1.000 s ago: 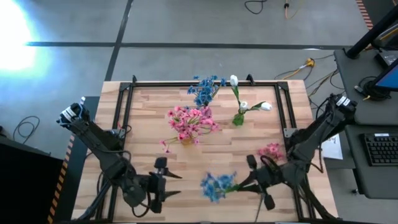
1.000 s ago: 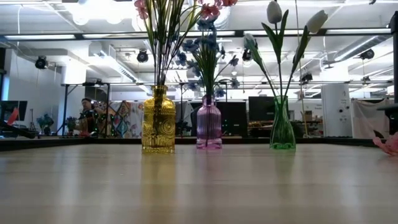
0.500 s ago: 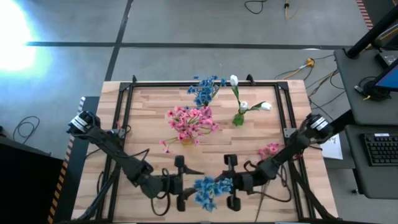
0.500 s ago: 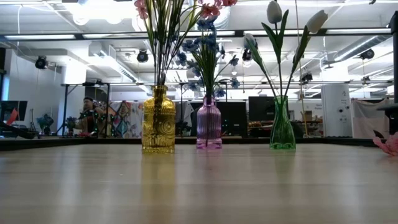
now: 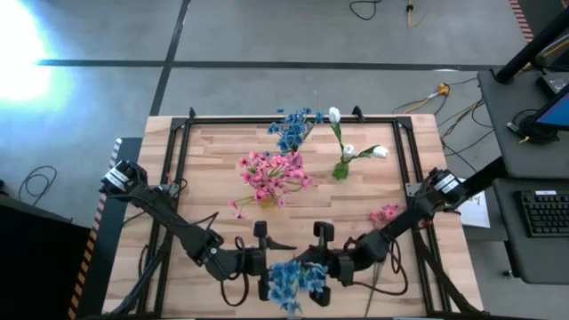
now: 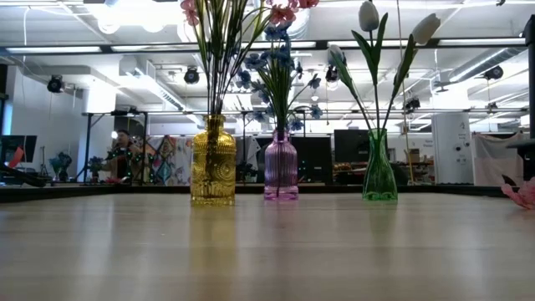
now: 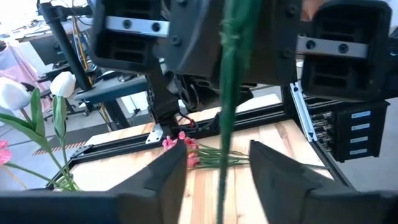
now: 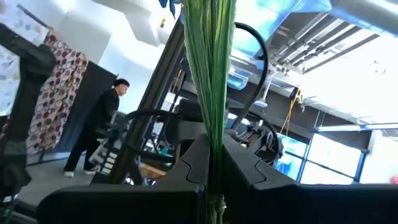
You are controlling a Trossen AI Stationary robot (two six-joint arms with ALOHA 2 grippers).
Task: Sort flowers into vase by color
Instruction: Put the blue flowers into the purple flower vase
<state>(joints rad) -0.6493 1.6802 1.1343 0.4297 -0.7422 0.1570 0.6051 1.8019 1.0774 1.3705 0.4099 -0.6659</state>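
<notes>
My right gripper [image 5: 320, 263] [image 8: 215, 158] is near the table's near edge, shut on a spray of blue flowers [image 5: 292, 281]. Its blossoms spread toward the near edge between the two grippers. My left gripper [image 5: 261, 258] [image 7: 217, 154] faces it, open. Its fingers stand on either side of the spray's green stem [image 7: 231, 93], which they do not seem to touch. Farther back stand a yellow vase [image 6: 212, 163] with pink flowers [image 5: 271, 173], a purple vase [image 6: 281, 165] with blue flowers [image 5: 293, 126], and a green vase [image 6: 379, 167] with white buds [image 5: 354, 147]. My right gripper pinches the blue spray's bunched green stems [image 8: 211, 118] between its two fingers [image 8: 194, 163], coming level from the table's right. The stems run on beyond the fingers, and the blossom end [image 5: 289, 284] droops toward the near edge.
A loose pink spray [image 5: 387, 213] [image 6: 520, 192] lies on the table's right side, behind my right arm. The three vases stand in a row across the far half. Bare wood [image 5: 213, 196] lies between them and the grippers. A black frame [image 5: 182, 151] rims the table.
My right gripper has carried the blue spray along the near edge toward the table's left, and the blossoms have swung down toward the near edge. My left gripper has moved right to meet it and now brackets the stem, still open.
</notes>
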